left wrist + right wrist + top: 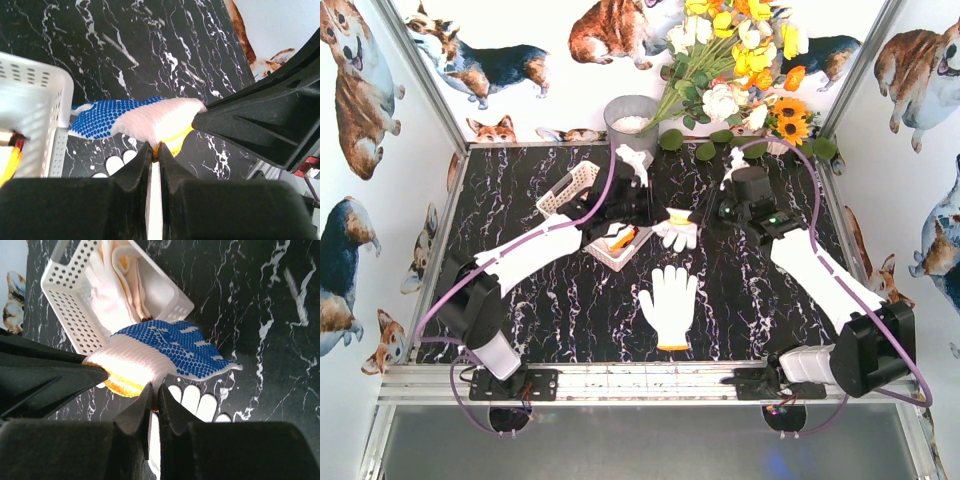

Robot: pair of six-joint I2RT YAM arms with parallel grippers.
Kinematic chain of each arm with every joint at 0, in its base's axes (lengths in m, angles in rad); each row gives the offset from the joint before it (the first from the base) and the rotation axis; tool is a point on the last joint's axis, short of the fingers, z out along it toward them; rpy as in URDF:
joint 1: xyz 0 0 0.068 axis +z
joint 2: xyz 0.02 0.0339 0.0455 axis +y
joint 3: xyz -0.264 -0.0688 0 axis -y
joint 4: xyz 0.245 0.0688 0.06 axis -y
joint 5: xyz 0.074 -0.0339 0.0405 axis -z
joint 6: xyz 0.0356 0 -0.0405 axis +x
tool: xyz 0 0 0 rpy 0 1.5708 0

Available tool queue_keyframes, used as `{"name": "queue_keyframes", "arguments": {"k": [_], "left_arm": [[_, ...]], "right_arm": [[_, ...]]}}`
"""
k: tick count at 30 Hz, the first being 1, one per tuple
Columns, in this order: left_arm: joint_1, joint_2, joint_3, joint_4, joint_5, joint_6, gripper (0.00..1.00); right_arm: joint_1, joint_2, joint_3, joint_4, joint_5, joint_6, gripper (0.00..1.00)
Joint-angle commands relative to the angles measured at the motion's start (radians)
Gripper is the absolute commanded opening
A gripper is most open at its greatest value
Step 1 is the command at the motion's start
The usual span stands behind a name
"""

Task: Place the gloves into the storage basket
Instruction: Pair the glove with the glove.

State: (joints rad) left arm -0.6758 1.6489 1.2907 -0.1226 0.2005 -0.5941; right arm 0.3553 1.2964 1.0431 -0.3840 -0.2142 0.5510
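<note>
— While the dotted glove (175, 347) hangs there, which step is this?
— A two-handed carry, to lay the glove down, I judge. The dotted glove is just right of the basket, lifted off the table, above bare table.
— And the fingers?
— The left gripper (154, 149) has its fingers together, clamped on the yellow cuff. The right gripper (152, 389) has its fingers together too, clamped on the same cuff from the other side.
— What remains?
— Inside the basket lie more gloves (107, 300). Outside it, apart from the dotted one, a flat glove (670, 303) lies near the basket, off its near right corner.
— The next move?
— Both grippers keep hold for now, I think. They then lower the dotted glove together and open. If both pull, the cuff may stretch.
</note>
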Motion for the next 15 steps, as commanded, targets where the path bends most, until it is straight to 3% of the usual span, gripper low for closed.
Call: {"name": "queue_keyframes", "arguments": {"k": [1, 6, 15], "left_arm": [[0.019, 0.037, 0.083, -0.003, 0.032, 0.056, 0.00], [0.019, 0.051, 0.069, 0.008, 0.053, 0.074, 0.00], [0.016, 0.009, -0.143, 0.057, 0.124, 0.048, 0.00]], "right_arm": [[-0.025, -0.010, 0.071, 0.049, 0.002, -0.071, 0.00], [-0.026, -0.036, -0.009, 0.103, -0.039, -0.072, 0.00], [-0.024, -0.081, -0.216, 0.185, -0.172, -0.038, 0.00]]}}
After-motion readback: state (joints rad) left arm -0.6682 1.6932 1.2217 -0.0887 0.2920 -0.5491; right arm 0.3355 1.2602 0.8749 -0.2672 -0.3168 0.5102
